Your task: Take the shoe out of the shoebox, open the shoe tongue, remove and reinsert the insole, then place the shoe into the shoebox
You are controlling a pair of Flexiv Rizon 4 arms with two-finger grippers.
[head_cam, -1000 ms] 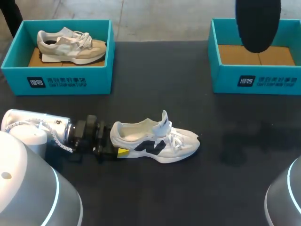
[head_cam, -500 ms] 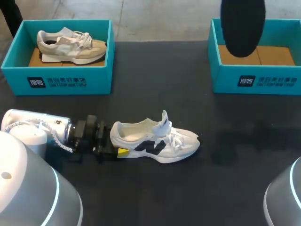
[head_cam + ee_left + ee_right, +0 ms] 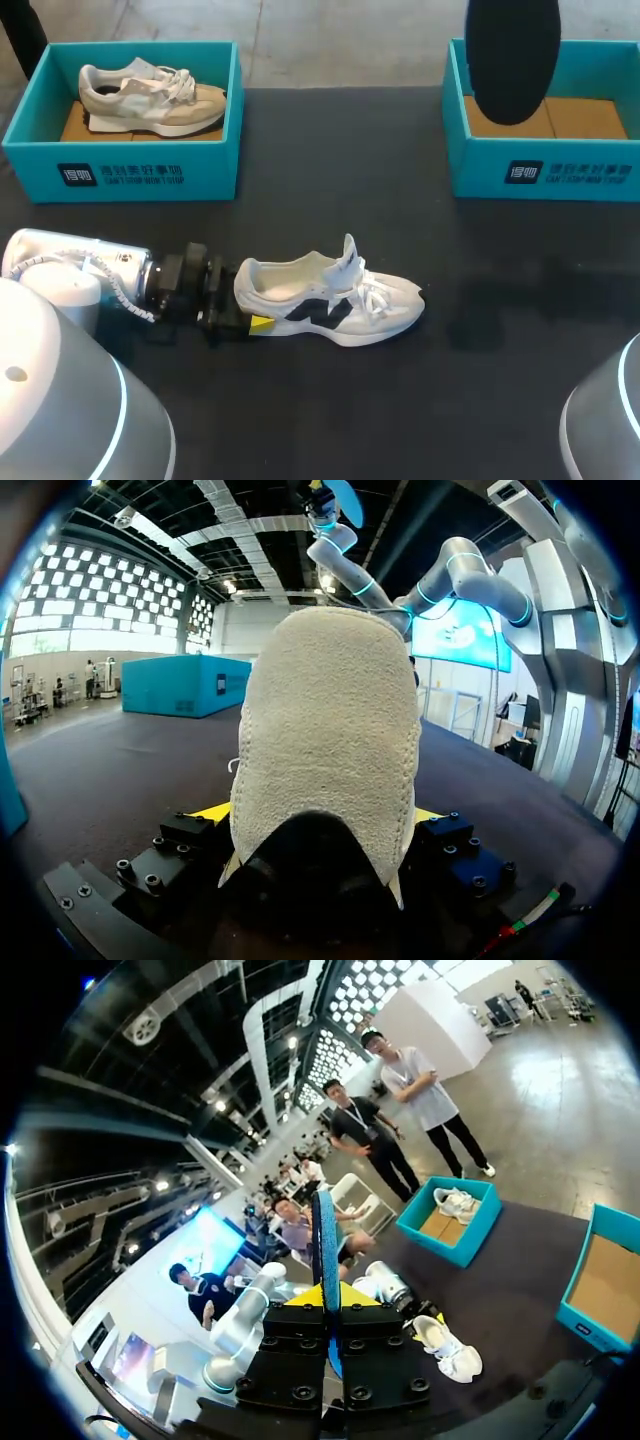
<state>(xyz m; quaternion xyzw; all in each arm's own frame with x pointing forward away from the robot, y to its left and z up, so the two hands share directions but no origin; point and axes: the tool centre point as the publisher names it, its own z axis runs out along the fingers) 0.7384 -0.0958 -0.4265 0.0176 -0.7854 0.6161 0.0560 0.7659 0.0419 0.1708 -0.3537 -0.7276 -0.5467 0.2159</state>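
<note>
White shoe point(image 3: 330, 295) lies on its sole on the dark table point(image 3: 420, 410), mid-table, toe toward the right arm's side, tongue standing up. Left gripper point(image 3: 248, 312) is clamped on the shoe's heel, a yellow tip on each side. Right gripper point(image 3: 328, 1305) is held high and pinches the insole point(image 3: 512, 55) edge-on between its fingers; the insole shows in front of the far-left part of the right shoebox point(image 3: 545, 172). Left shoebox point(image 3: 120, 175) holds a beige shoe point(image 3: 150, 98).
</note>
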